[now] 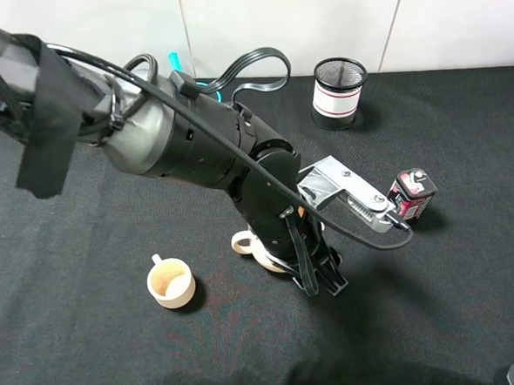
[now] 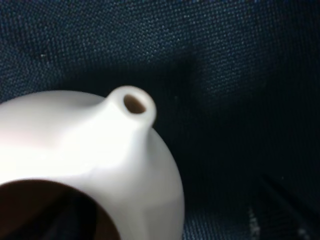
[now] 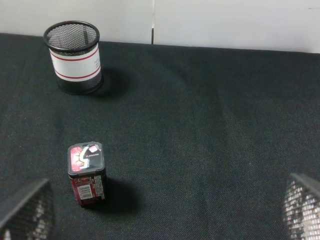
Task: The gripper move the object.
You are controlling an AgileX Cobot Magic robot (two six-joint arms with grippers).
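The cream teapot (image 1: 263, 255) is found standing on the black cloth (image 1: 438, 303) near the middle of the scene, largely covered by the left arm. From above, only its loop handle (image 1: 242, 241), turned to the left, and a piece of its rim are shown. In the left wrist view the teapot (image 2: 100, 145) is seen very close, lidless, with its short spout (image 2: 134, 104) and dark mouth exposed. The left gripper (image 1: 321, 276) is lowered right at the teapot's right side; its fingers are opening and the pot is being released. A grey metal bracket (image 1: 340, 187) and black cables (image 1: 258, 75) are carried on that arm.

A small cream cup (image 1: 171, 281) is placed to the left of the teapot, slightly nearer, and apart from it. A red and black box (image 1: 412, 193) is set upright to the right. A black mesh pot (image 1: 340, 91) with a white band is stood farther back, near the white wall (image 1: 316, 14).

The right gripper (image 3: 164, 212) is shown spread wide with nothing between its fingers.
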